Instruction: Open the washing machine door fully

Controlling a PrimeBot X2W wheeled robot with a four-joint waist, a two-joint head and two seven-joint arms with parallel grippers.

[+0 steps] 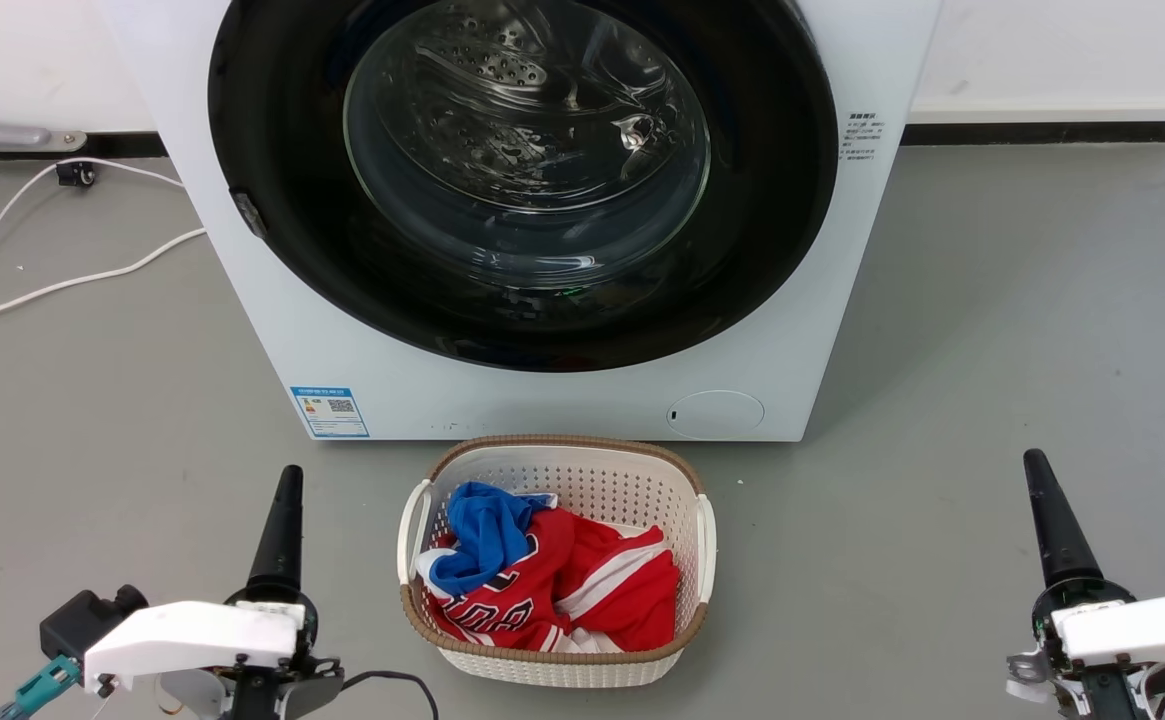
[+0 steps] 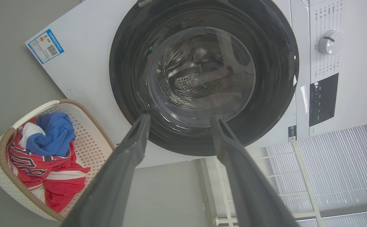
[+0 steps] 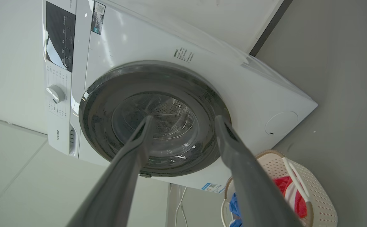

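1. Nearest: the left gripper [image 2: 180,119] and right gripper [image 3: 184,119] are held out at either side, fingers spread wide, with nothing gripped by either.
2. Between them, a white laundry basket [image 1: 562,445] with a brown rim is parked on the grey floor [image 1: 992,350]. A red jersey [image 1: 592,590] and a blue garment [image 1: 487,530] are piled inside.
3. Just behind it, the washing machine door [image 1: 272,150] is seen closed flush on the white washing machine [image 1: 392,390], well apart from both grippers. The steel drum [image 1: 482,65] can be made out through the glass.
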